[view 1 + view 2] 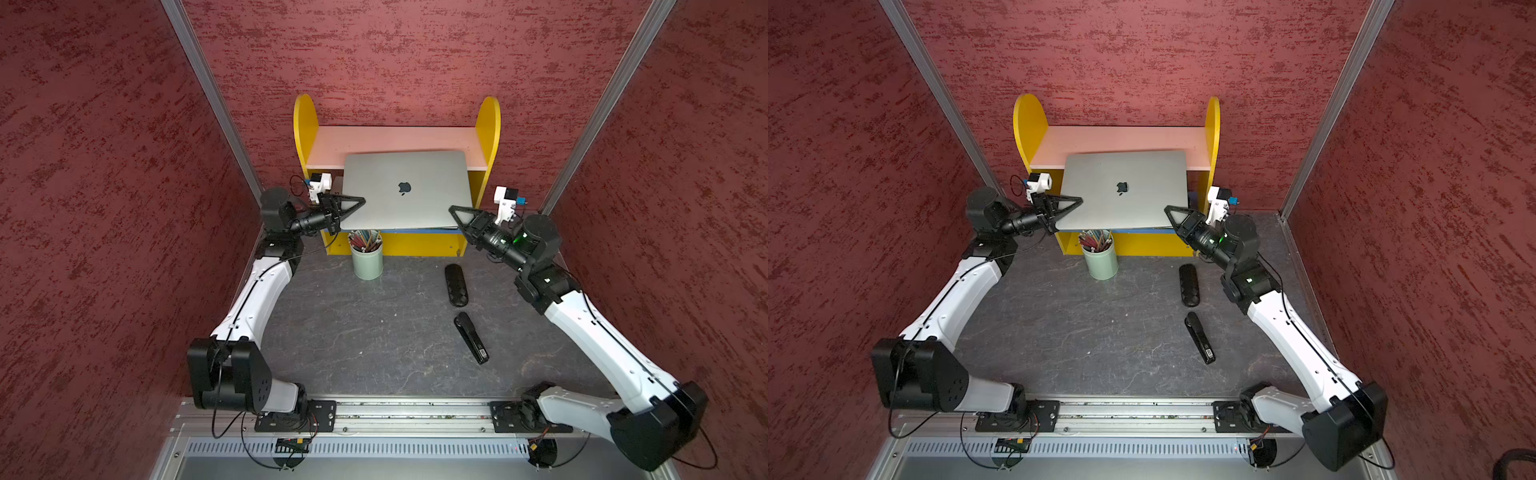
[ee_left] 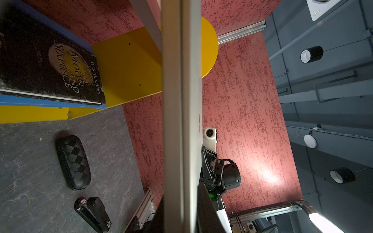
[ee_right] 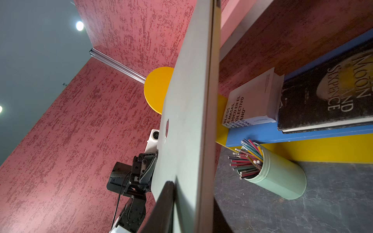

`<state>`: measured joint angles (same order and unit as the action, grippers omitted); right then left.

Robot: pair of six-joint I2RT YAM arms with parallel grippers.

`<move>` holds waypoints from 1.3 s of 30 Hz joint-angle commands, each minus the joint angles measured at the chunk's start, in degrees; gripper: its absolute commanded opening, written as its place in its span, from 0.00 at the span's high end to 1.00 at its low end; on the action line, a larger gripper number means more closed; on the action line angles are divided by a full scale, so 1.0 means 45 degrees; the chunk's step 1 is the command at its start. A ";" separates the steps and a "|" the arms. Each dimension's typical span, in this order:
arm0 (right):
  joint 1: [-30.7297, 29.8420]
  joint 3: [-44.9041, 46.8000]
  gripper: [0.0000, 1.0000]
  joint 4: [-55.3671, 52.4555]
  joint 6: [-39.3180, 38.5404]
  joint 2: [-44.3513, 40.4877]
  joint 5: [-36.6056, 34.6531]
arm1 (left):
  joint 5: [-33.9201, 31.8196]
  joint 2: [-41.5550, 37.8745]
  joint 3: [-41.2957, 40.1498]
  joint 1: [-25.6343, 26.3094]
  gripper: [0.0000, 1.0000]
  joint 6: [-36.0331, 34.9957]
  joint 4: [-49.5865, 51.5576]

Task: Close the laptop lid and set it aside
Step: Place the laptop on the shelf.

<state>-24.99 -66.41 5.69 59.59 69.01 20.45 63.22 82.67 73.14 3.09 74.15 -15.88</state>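
1. Left gripper pinches the laptop by its left edge; right gripper pinches the right edge.
2. Its lid is closed, logo up.
3. Laptop hangs in front of the yellow shelf, above the pencil cup.

Your left wrist view lists: laptop, silver-grey, seen edge-on; left gripper, dark fingers clamped on both its faces; right gripper at its far edge; black book, titled The Moon and Sixpence, flat on the blue shelf; yellow side panel beside it; checkered case and black stapler, apart, on the grey table.
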 commanded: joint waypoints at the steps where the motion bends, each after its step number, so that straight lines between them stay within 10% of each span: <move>1: -0.1349 -0.0735 1.00 -0.0245 -0.1970 0.0801 0.5479 | -0.2623 0.0451 0.0881 0.0915 1.00 -0.0511 -0.0503; 20: 0.0043 -0.1899 1.00 0.1431 -0.0477 0.3115 0.6556 | -0.2777 0.2386 0.3092 0.0836 0.91 -0.0479 0.0368; 39: 0.0486 -0.2754 1.00 0.2760 0.1249 0.4599 0.6458 | -0.2810 0.3602 0.4798 0.0857 0.52 -0.0311 0.0980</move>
<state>-17.56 -76.93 17.12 66.52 87.24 34.96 49.21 98.48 91.90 2.44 71.53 -9.74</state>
